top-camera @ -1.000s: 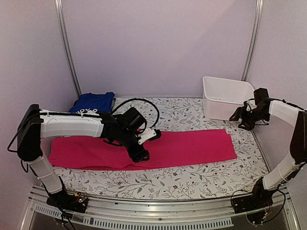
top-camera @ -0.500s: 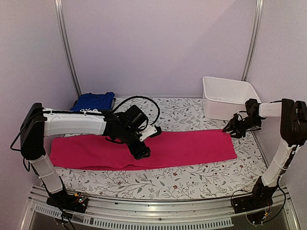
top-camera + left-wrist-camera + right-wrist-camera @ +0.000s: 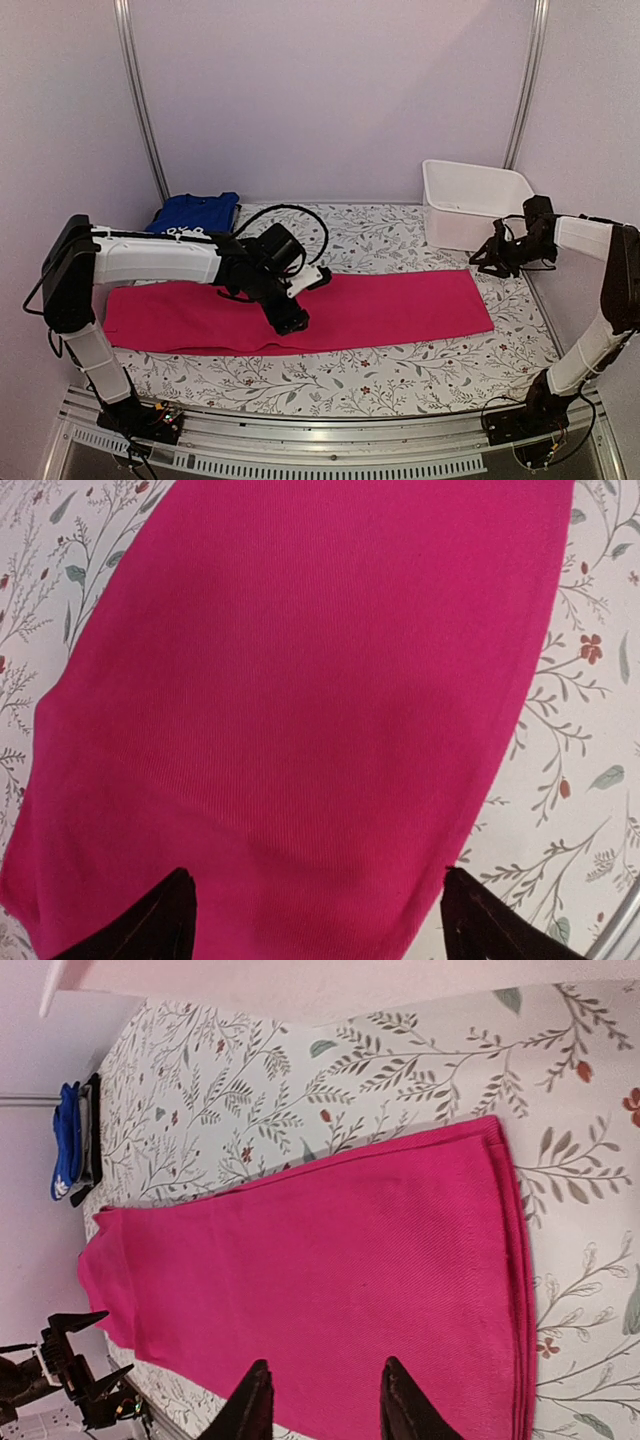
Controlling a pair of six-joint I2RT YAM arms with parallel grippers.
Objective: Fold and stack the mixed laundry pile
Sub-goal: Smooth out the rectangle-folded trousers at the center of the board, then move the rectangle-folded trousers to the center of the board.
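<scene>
- The left gripper (image 3: 288, 322) hangs low over the middle of the magenta garment (image 3: 400, 305), jaws spread wide and empty. A pinch here risks catching only the top layer, which would pull the strip open rather than carry it over.
- The right gripper (image 3: 492, 262), jaws also apart and holding nothing, sits above the strip's far right corner, just beside the white bin (image 3: 470, 195). A wide swing could knock the bin's wall, and a grasp that misses the doubled edges at that corner would let the layers slide apart.
- If the two arms lift unevenly, the long soft strip is likely to sag and twist between them, leaving a crooked fold.
- The magenta garment lies flat as a long band, left to right, across the floral table covering (image 3: 380, 385). Its surface is mostly smooth, and the right wrist view shows layered edges at its right end, which suggests it is already folded lengthwise.
- The blue garment (image 3: 195, 212) rests folded at the far left corner, apart from the magenta one. Something darker lies beneath it, too small to identify.
</scene>
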